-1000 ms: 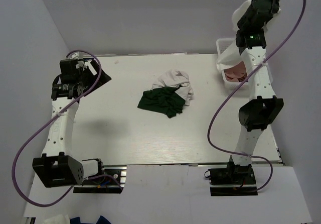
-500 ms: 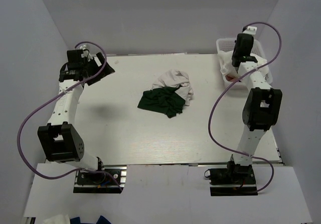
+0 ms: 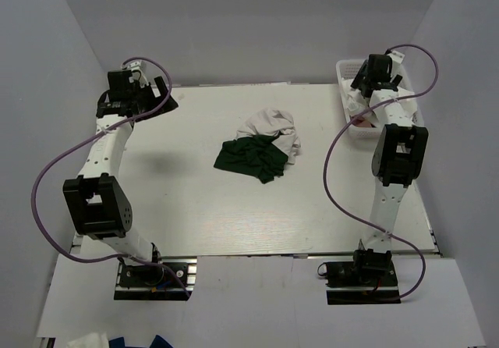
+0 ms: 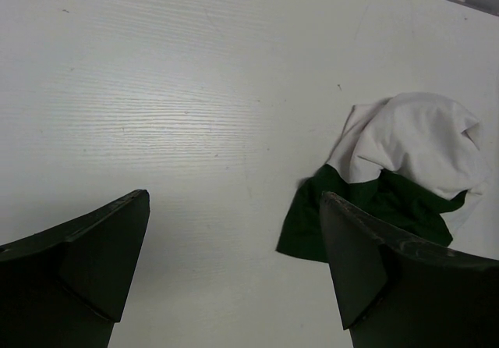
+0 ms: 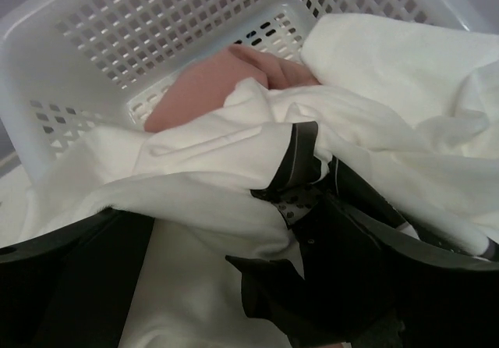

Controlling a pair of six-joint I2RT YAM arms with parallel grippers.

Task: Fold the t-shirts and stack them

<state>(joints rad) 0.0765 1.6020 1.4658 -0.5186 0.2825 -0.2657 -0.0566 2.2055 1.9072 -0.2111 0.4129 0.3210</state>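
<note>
A dark green t-shirt lies crumpled mid-table with a white t-shirt bunched against its far side; the left wrist view shows both, green and white. My left gripper hovers open at the far left over bare table, well clear of the pile. My right gripper is down in the white lattice basket, open, with white cloth loose between its fingers. In the basket lie a dusty pink t-shirt, white t-shirts and one with black print.
The basket wall stands at the table's far right corner. Grey walls close in the table on three sides. Purple cables loop from both arms. Both arm bases sit at the near edge.
My right arm came down from high above the basket with a hanging white t-shirt, lowered into the basket and opened its jaws. The left arm stretched further toward the far left corner.
</note>
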